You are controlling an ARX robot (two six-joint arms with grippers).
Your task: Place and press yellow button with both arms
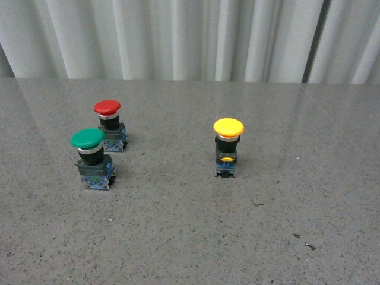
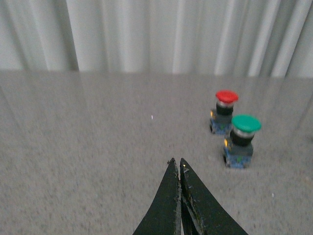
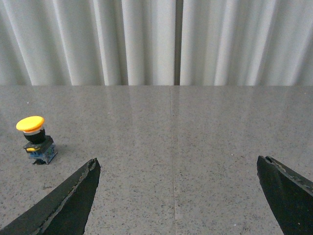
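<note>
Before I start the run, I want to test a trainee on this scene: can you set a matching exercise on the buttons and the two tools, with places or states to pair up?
Column one:
1. yellow button
2. red button
3. left tool
4. right tool

Column two:
A. open wide, holding nothing
B. stands alone, to the right of the other buttons in the front view
C. shut, tips together, holding nothing
D. just behind the green button, further from the robot

Pairs: 1-B, 2-D, 3-C, 4-A.
</note>
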